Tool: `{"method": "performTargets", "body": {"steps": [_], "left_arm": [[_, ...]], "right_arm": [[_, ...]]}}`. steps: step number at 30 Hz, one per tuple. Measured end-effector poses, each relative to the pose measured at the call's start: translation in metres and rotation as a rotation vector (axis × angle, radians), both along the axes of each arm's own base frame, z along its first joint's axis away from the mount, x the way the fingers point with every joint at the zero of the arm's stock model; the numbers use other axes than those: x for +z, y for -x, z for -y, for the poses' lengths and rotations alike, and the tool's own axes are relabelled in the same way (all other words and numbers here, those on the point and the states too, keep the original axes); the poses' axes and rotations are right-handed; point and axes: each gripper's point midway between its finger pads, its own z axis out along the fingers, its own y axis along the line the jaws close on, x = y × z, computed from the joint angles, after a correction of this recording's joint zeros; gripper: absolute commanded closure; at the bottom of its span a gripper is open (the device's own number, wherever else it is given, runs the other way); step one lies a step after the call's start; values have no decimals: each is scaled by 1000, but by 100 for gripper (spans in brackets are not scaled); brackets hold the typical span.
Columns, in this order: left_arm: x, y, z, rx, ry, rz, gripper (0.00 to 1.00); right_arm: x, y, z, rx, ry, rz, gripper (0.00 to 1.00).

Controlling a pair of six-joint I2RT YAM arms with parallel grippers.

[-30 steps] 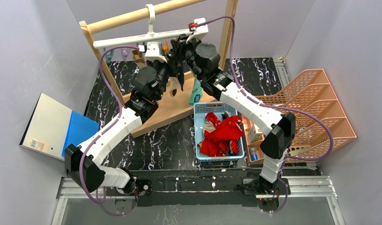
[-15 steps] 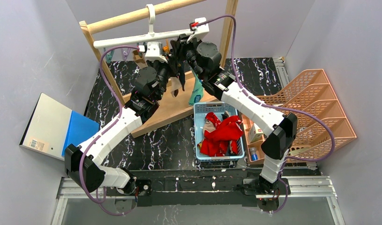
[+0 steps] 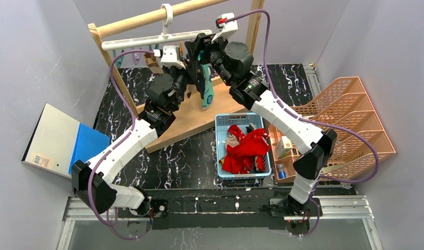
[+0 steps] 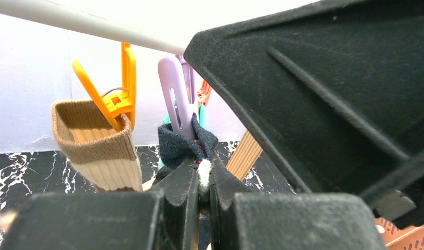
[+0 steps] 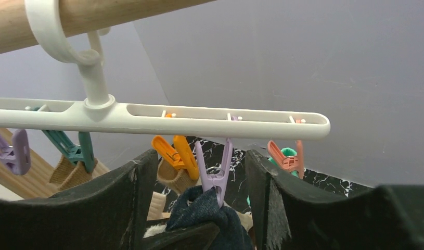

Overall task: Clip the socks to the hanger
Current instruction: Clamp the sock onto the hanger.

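Note:
The white hanger [image 5: 199,117] hangs by its hook from the wooden rail. Its purple clip [image 5: 215,166] grips the cuff of a dark navy sock [image 5: 209,219]. My left gripper [image 4: 203,177] is shut on that navy sock [image 4: 181,143] just below the purple clip [image 4: 178,104]. My right gripper [image 5: 199,156] is open, with a finger on each side of the purple clip and touching neither it nor the sock. An orange clip [image 5: 173,151] holds a brown-and-beige sock [image 4: 100,151]. A pink clip [image 5: 285,156] holds a teal sock [image 3: 207,86].
The wooden rack [image 3: 142,18] stands on a wooden base at the back. A blue basket [image 3: 220,148] with red socks [image 3: 244,148] sits between the two arms. An orange tiered tray [image 3: 355,120] is at the right. A white and blue folder [image 3: 64,140] lies at the left.
My right gripper has risen and opened around the purple clip. The teal sock has swung slightly left. My left gripper still holds the navy sock.

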Motion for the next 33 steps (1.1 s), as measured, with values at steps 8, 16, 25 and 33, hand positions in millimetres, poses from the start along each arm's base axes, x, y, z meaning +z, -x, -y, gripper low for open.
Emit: {"method": "performTargets", "body": {"steps": [8,16,25,33], "left_arm": [[1,0,0,0,-2,2,100],[0,0,0,2,-14,4,92],[-4,-1,-1,6,-40,2,61],[-15,6,-5,-1,-79,-28,34]], "right_arm": [[7,10,2,35,-8,-11,24],[18,35,25,54,-19,-8,22],[22,66,59,56,-28,3,22],[4,71,66,54,1,-25,22]]}}
